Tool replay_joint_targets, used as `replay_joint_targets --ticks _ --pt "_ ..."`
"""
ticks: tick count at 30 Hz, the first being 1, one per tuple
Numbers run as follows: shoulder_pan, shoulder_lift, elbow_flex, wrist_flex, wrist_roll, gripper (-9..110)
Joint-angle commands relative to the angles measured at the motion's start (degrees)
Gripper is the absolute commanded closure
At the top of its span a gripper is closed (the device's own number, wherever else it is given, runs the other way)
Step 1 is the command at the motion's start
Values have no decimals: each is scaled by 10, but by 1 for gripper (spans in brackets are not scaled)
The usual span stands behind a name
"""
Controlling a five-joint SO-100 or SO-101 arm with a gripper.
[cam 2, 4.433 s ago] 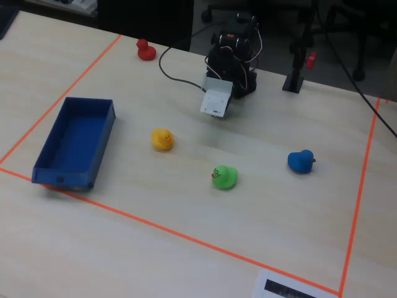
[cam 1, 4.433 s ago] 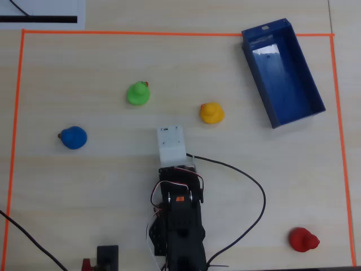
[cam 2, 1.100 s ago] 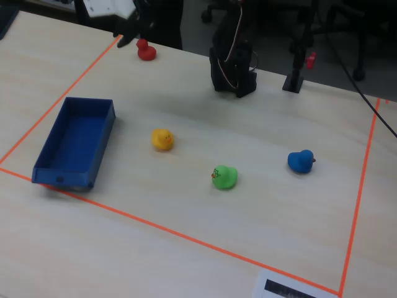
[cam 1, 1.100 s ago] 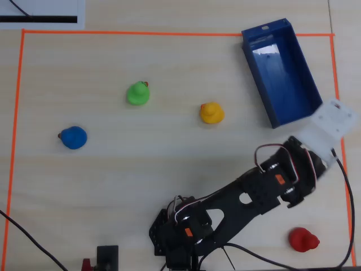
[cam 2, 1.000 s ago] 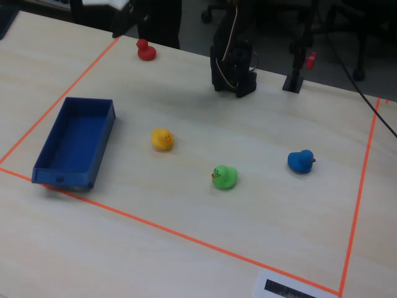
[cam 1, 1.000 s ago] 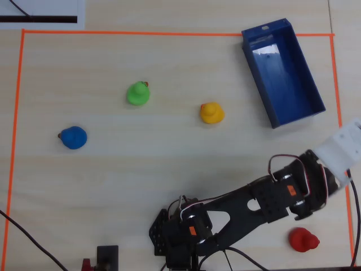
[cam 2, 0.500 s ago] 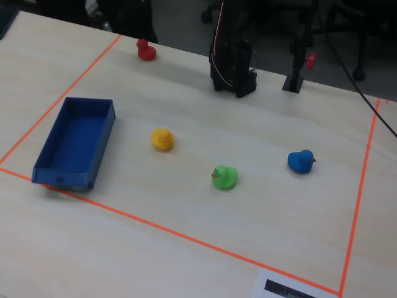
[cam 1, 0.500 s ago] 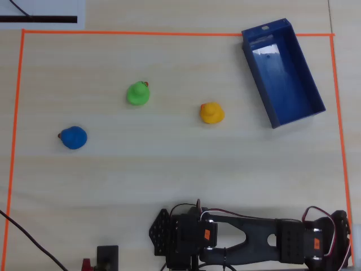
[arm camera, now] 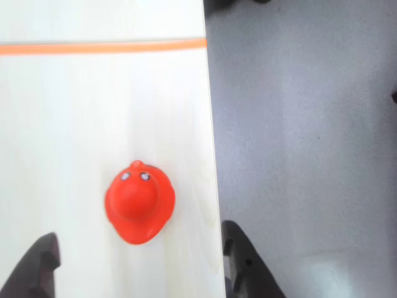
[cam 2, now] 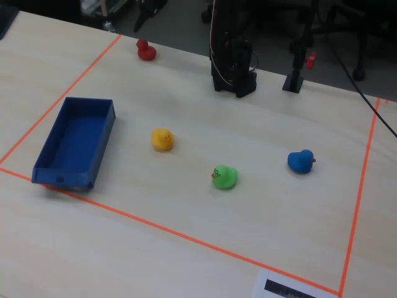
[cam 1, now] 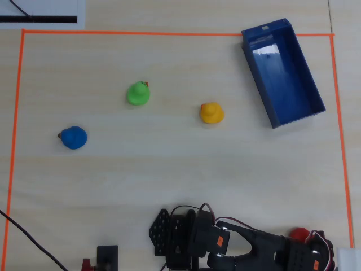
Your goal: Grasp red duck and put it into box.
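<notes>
4 ducks on pale wood table (cam 2: 186, 205) — orange tape (cam 2: 198, 239) border.

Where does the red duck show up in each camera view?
Overhead view: red duck at the bottom right, partly hidden by the arm.
Wrist view: lower centre-left, near the table edge.
Fixed view: top left.
Shared landmark: the orange tape line nearby.

In the overhead view, the small glossy red toy duck (cam 1: 298, 232) sits at the bottom right, partly under the black robot arm (cam 1: 225, 240). The large dark blue open-topped box (cam 1: 282, 72) lies well apart at the top right. The yellow toy duck (cam 1: 211, 113) sits left of the box, the green toy duck (cam 1: 137, 94) further left, and the blue toy duck (cam 1: 73, 137) furthest left.
</notes>
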Motion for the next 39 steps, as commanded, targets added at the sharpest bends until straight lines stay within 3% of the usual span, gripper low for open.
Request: replay_joint_targets --ticks 1,24,39 --pt "4 -6 7 -32 -13 65" --pt "-39 -38 145 -214 -56 63" --pt "-47 -55 130 -207 -62 66"
